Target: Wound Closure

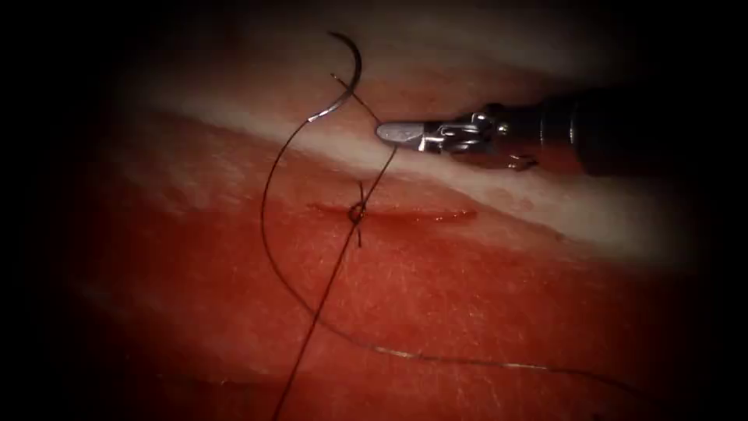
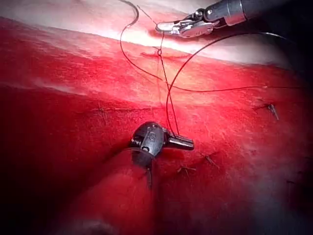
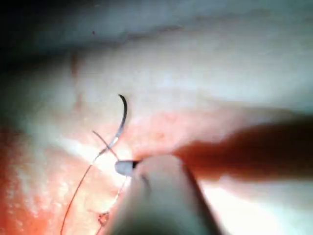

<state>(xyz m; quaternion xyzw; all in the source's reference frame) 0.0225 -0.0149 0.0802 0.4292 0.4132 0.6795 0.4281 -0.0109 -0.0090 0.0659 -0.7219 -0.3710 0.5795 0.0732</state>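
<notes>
R gripper (image 1: 389, 132): mine, jaws look pressed together on the thread (image 1: 269, 234), on the short strand running up from the knot (image 1: 357, 212); tip sits just above the cut (image 1: 405, 214), over the pale band of tissue (image 1: 506, 312).
L gripper (image 2: 186, 143): also mine, well below the cut, low on the red tissue; jaws clenched on a long thread strand that arcs up toward the knot.
Needle (image 1: 347, 74): free, neither gripper has it. Lies on the tissue above the cut, upper left of R tip, not in the tissue as far as I can tell. Curve opens left, thread trails from its lower end.
Knot: sits at the cut's left part, tails sticking up and down.
Old stitches (image 2: 210, 159): several small tied ends on the tissue near L gripper.
Risk 1: loose needle w/ slack loop; if either strand gets tugged it could drag or flip the needle, I judge.
Risk 2: strands cross below the knot; pulling could snag or tangle.
Risk 3: uneven pull btw L & R may loosen or skew the knot, or tear the cut edge.
</notes>
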